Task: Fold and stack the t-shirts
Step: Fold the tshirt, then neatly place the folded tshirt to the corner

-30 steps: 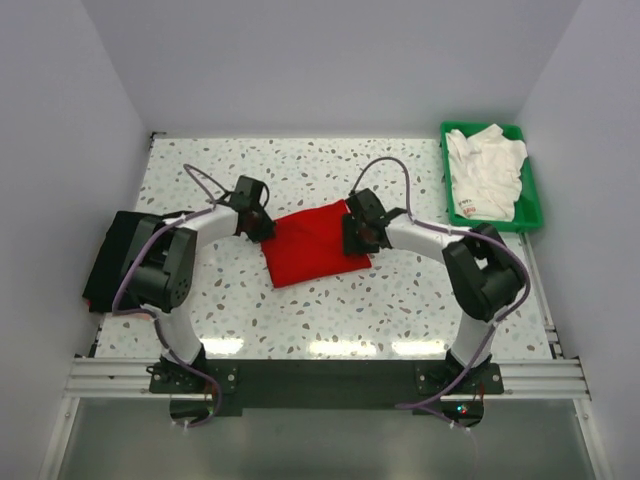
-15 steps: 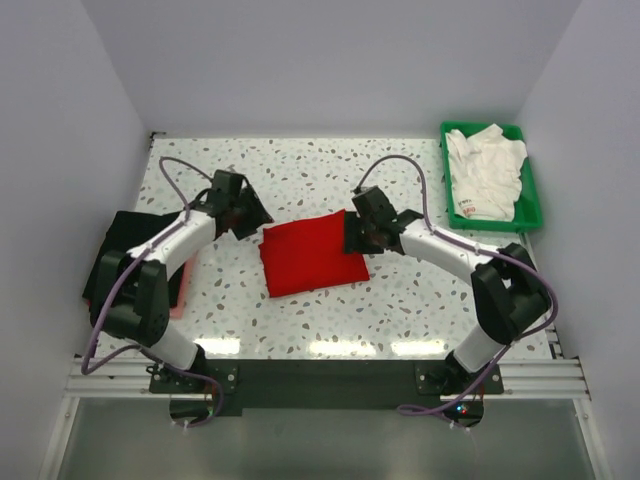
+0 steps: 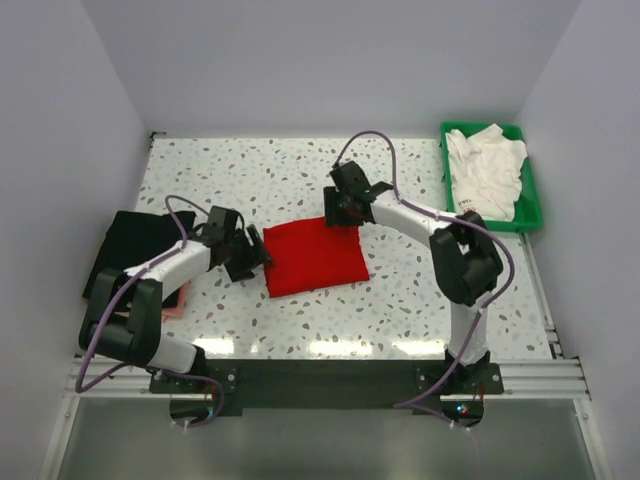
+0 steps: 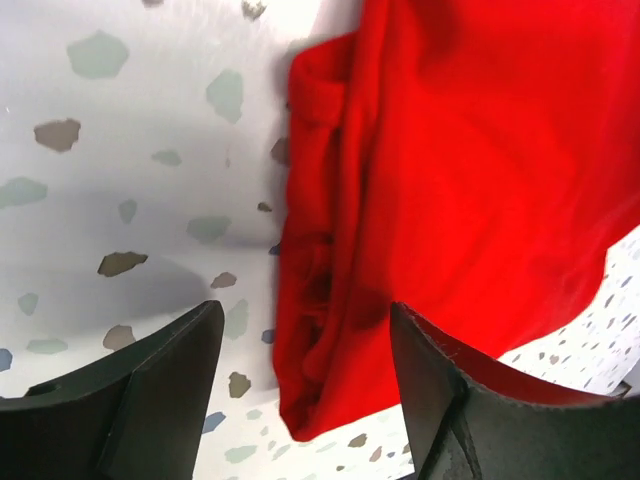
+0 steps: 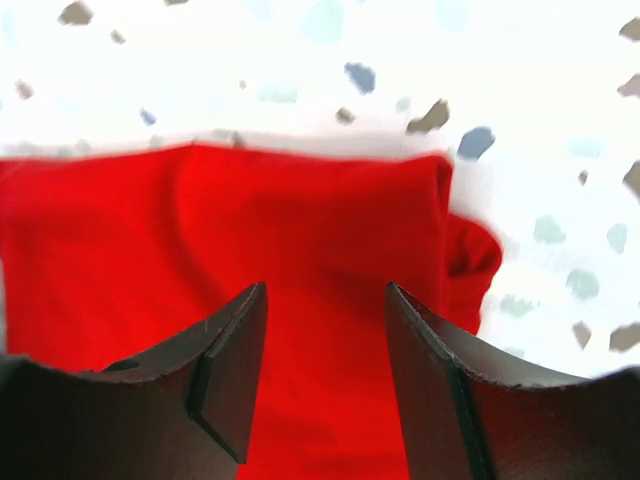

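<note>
I found no text, label, brand or number I could read. The white t-shirts [image 3: 485, 165] in the green tray [image 3: 533, 190] bore a small red print, too small to make out.

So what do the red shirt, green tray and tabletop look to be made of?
Red shirt: soft matte cloth; it creases and bunches at its folds.
Green tray: probably rigid plastic, with smooth moulded walls.
Tabletop: hard, glossy, speckled terrazzo look; stone or laminate, unclear.
</note>
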You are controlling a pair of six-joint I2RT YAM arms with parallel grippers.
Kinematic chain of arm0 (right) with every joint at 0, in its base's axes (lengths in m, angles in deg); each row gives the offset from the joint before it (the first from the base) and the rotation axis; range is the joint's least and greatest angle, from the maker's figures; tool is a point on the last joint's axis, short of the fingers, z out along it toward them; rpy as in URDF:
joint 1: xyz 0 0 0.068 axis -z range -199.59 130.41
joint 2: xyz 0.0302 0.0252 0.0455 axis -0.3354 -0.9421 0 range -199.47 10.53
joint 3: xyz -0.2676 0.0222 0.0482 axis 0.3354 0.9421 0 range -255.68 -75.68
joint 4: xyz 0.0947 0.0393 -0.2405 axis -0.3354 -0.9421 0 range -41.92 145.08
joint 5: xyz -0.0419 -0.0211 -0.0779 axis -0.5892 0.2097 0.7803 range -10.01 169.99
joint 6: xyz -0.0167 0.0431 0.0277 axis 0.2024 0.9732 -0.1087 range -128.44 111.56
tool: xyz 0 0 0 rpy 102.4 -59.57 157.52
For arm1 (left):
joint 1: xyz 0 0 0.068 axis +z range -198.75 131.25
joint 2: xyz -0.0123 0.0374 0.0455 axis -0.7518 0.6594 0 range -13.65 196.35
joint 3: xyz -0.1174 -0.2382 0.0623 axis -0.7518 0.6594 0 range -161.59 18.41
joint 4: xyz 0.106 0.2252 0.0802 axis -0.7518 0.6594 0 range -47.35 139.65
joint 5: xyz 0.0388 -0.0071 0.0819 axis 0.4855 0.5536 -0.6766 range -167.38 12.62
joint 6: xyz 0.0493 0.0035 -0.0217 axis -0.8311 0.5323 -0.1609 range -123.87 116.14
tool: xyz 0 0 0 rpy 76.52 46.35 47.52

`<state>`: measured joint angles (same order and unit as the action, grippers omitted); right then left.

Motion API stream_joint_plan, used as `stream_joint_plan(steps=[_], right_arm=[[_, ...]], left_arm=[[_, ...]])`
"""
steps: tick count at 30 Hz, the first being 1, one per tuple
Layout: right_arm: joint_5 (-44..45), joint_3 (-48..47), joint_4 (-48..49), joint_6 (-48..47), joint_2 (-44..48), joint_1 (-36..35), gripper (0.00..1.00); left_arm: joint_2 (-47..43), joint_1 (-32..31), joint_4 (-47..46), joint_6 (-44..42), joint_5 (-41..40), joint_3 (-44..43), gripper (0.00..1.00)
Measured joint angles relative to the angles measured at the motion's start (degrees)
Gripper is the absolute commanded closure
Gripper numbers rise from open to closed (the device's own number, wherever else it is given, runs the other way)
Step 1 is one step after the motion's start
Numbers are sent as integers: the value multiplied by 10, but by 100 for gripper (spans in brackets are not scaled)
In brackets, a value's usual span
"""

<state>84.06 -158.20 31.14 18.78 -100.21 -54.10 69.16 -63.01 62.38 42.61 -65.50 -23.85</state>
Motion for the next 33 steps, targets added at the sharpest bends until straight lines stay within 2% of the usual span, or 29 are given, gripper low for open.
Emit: stream_joint_plan(steps=[5,10,21,23,24,27,28,30,33], right_arm=[[24,-46,-12,-9,-67,17,52],[19,-52,-16,-13,-92,41,58],[-28,-53,-9,-14,-96,68,59],[-36,-53,-8,-14,-97,69,59],[-38,-53,-7,-14,-97,69,59],[-42,-56,-8,-14,-98,70,58],[-45,-58,-9,-14,-99,70,58],[-51,-64,-14,-13,-100,71,52],[-54,-80,-29,-10,-100,72,44]], left_arm=[[8,0,-17,-9,21,19,27],[27,0,-54,-11,49,19,27],[84,0,-138,8,74,2,34],[97,-2,-155,14,74,-3,37],[100,-3,-161,17,73,-4,40],[110,-7,-177,28,66,-2,66],[112,-9,-177,30,60,0,80],[113,-13,-173,40,50,3,100],[112,-19,-148,54,33,-10,100]])
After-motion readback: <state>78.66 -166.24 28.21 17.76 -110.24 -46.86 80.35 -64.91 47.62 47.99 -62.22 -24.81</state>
